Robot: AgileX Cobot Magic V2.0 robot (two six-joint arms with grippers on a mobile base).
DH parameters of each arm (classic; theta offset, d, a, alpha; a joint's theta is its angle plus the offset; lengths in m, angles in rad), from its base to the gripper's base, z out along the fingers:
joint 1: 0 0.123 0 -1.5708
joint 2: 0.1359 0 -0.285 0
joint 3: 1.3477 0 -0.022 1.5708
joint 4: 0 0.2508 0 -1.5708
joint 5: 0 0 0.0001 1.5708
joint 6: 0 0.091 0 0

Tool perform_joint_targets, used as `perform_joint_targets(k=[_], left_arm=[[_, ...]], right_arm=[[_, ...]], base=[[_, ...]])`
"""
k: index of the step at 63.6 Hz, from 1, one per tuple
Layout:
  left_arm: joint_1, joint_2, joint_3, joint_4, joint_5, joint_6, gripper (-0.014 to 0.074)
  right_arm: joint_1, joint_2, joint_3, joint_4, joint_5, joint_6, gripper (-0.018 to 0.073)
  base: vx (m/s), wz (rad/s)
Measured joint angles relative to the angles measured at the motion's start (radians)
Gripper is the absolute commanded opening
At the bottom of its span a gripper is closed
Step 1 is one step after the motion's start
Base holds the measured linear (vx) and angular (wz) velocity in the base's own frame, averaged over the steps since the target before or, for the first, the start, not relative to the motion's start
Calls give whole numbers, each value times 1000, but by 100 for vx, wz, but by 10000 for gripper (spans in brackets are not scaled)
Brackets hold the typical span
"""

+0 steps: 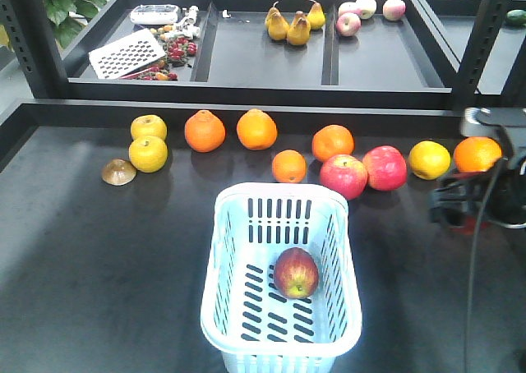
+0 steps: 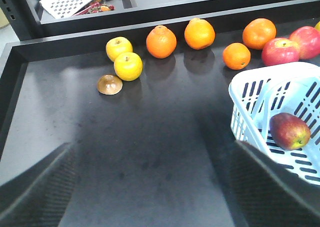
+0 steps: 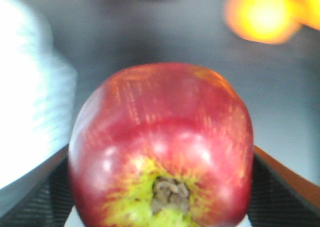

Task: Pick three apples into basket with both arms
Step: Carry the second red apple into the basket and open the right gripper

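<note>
A: Right gripper (image 3: 160, 207) clamps a dark red apple (image 3: 160, 147); left gripper (image 2: 150, 197) is spread, empty. One apple (image 1: 296, 273) sits lower centre in the basket (image 1: 215, 250).

B: You carry yours left above the rim, then release low.

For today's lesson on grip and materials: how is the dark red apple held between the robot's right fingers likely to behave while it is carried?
The apple looks round and glossy, so it may slip or twist in the right gripper. It seems firm, so it probably keeps its shape. Dropped into the basket, it would likely roll towards the apple already inside.
</note>
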Motion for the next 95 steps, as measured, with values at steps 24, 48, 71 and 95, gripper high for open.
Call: perform_joint_targets(k=[24, 48, 71, 95], left_arm=[[0, 0, 0, 0, 0, 0, 590], [0, 0, 0, 0, 0, 0, 590], [0, 0, 0, 0, 0, 0, 590], [0, 0, 0, 0, 0, 0, 590]], right_arm=[[395, -108, 2, 93, 57, 16, 250], [553, 126, 5, 101, -114, 3, 535], [553, 161, 5, 97, -145, 6, 715], [447, 36, 19, -100, 66, 182, 680]], base=[[0, 0], [0, 0], [0, 0], [0, 0]])
